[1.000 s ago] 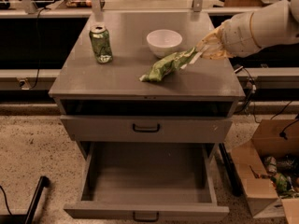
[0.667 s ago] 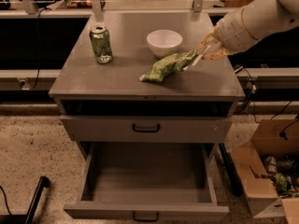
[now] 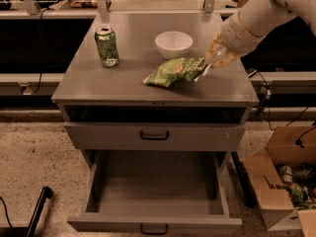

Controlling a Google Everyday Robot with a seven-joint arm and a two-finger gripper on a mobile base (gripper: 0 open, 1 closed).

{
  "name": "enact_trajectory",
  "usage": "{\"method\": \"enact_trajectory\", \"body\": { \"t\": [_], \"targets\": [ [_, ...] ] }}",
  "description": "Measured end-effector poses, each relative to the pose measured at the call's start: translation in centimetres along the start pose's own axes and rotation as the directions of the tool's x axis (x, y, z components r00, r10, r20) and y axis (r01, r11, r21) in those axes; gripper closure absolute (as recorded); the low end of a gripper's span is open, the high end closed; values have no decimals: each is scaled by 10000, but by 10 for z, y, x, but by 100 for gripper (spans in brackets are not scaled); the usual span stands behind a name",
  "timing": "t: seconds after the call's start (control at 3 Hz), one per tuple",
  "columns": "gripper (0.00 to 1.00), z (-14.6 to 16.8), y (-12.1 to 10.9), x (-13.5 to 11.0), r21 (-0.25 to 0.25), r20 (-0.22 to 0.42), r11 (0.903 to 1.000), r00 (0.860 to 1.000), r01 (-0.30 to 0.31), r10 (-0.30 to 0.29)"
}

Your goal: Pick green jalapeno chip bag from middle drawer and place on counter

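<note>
Green foil marks the green jalapeno chip bag [image 3: 173, 72], lying on the counter surface [image 3: 123, 83] near the bowl [image 3: 174, 43], where the task wants it, out of the open middle drawer [image 3: 155, 181], while the gripper [image 3: 211, 65] sits at its right end, holding or released I cannot tell.

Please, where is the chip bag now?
Camera view: the chip bag lies on the counter in front of the bowl, the gripper at its right end.

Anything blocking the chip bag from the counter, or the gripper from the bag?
Nothing visible: the green jalapeno chip bag lies on the counter, in front of the bowl, with the gripper at its right end.
</note>
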State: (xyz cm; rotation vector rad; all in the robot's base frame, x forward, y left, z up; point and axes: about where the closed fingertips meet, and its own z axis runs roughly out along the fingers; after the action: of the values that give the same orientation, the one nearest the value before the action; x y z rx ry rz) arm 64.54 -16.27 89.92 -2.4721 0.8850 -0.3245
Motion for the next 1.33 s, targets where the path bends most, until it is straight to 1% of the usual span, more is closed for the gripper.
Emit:
{"method": "enact_trajectory", "body": {
  "t": [0.33, 1.0, 1.33],
  "targets": [
    [58, 3, 0, -1, -2, 42, 10000, 10000, 16, -16],
    [13, 8, -1, -2, -31, 114, 10000, 9999, 34, -34],
    [0, 11, -1, -3, -43, 147, 10000, 9999, 41, -40]
  ]
}}
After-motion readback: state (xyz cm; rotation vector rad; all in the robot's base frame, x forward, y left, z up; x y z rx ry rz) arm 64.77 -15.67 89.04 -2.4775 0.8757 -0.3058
